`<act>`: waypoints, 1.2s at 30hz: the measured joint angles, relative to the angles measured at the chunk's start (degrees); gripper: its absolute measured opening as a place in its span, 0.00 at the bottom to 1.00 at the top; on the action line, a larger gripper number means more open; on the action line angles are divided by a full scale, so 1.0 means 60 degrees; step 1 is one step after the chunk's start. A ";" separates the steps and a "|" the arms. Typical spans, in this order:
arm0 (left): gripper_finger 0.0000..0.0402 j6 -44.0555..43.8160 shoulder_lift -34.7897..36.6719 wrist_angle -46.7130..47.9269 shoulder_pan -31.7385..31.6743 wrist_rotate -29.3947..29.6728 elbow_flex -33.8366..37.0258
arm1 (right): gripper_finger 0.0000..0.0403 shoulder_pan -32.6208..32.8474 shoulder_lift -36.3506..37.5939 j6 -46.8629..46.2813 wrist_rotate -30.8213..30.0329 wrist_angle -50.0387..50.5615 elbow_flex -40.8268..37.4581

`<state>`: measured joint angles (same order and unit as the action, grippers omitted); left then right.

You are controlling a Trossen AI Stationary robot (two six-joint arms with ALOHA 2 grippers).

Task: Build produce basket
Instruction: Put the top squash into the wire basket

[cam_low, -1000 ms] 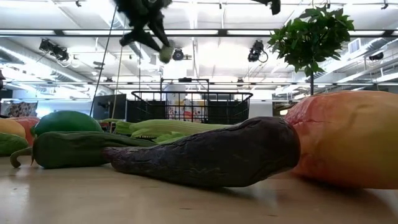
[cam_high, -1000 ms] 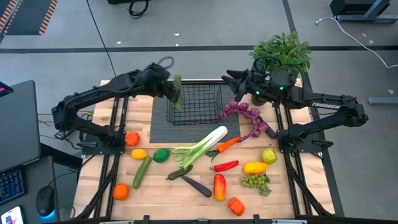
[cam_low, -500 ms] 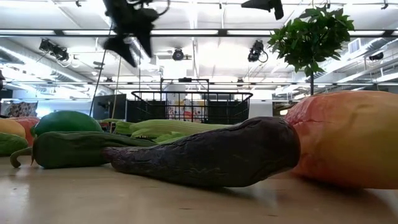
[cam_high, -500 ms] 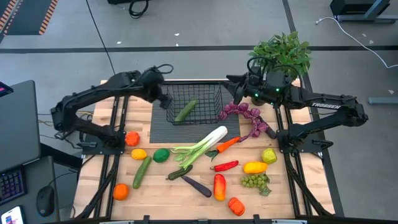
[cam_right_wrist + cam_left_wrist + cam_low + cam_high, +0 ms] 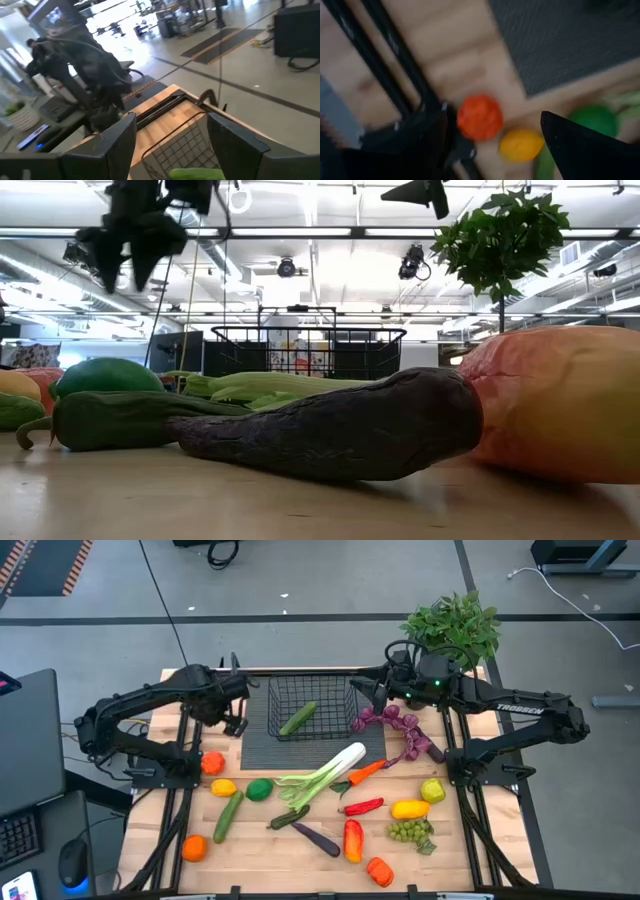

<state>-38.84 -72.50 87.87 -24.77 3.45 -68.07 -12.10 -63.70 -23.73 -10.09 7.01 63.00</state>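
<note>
A blurred, close look down past two dark fingers [image 5: 585, 145] of the left gripper [image 5: 492, 142], its jaws spread wide with nothing between them, onto a pale wooden surface [image 5: 445, 50]. A round red-orange fruit [image 5: 479, 117] lies between the fingers, with a yellow fruit [image 5: 521, 145] just beside it and a green fruit [image 5: 595, 119] beyond that. A dark ribbed mat [image 5: 560, 40] lies just a little apart from the red-orange fruit, and black frame bars [image 5: 385, 60] cross the wood on its other side.

Even indoor light, with one view badly blurred

From above, the table [image 5: 160, 840] is evenly lit and shadows are soft. At table height, bright ceiling light strips [image 5: 330, 232] glare behind the basket [image 5: 308, 350], leaving it backlit; the eggplant [image 5: 330, 425] close before it is soft. The left wrist view is smeared throughout.
</note>
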 joint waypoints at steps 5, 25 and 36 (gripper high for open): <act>0.82 0.0731 0.0045 -0.0053 0.0322 -0.1075 0.1136 | 0.62 -0.0345 0.0000 -0.0194 0.0714 0.0094 0.0000; 0.82 0.1842 0.0020 -0.1053 0.1146 -0.1350 0.3579 | 0.69 -0.0291 0.0000 -0.0021 0.0560 0.0703 0.0000; 0.82 0.0952 0.0020 -0.1221 0.1166 -0.1015 0.3579 | 0.70 0.0157 0.0000 -0.0549 -0.0023 0.1190 0.0000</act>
<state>-33.13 -72.38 80.54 -17.78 -2.64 -46.59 -11.16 -63.70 -27.02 -10.23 14.15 63.00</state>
